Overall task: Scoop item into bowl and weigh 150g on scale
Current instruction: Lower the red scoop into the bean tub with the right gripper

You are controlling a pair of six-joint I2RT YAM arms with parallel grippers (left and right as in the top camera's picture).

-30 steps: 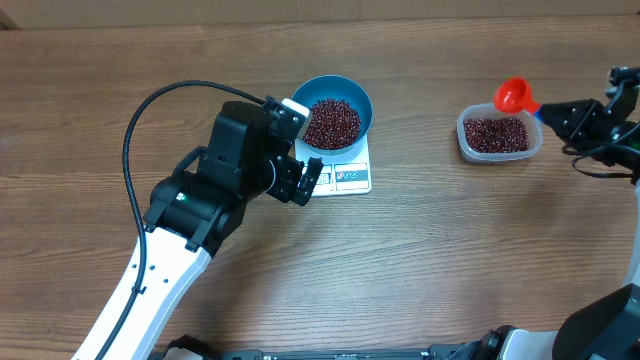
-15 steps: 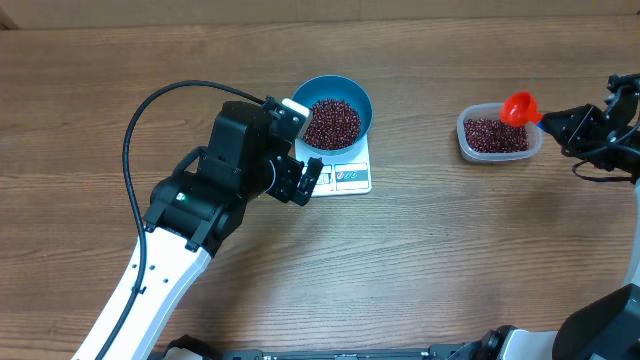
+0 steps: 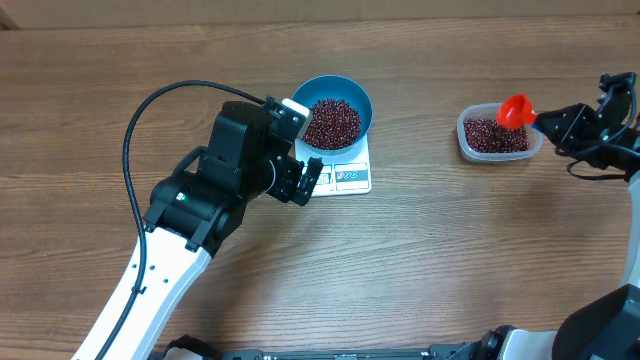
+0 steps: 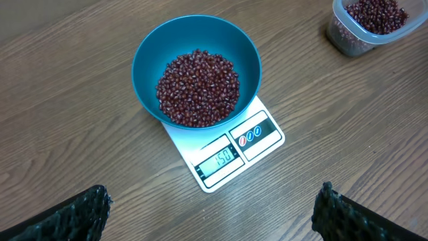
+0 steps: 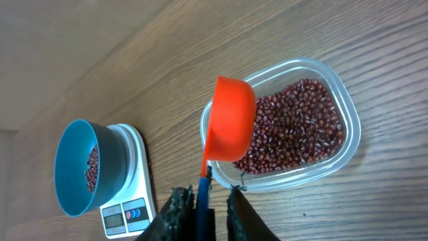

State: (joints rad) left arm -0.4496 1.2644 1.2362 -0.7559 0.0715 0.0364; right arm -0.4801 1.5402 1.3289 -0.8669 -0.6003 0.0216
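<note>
Beans [image 4: 197, 87] are sitting in the bowl [image 4: 144, 60] on the scale [image 4: 261, 144], middle of the desk [image 3: 450, 260]. Overhead, the wide-spread left gripper [image 3: 308, 180] is partly blocking the display [image 4: 224, 158]; the left wrist view is showing 150. Far right, the right gripper [image 5: 206, 201] is flanking the scoop [image 5: 231, 127] above the tub [image 5: 354, 134], grip unclear.

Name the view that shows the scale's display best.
Left wrist: the scale's display faces the camera up close, unobstructed, digits legible. Overhead shows it tiny and unreadable; right wrist shows it small and unreadable at the frame's bottom edge.
</note>
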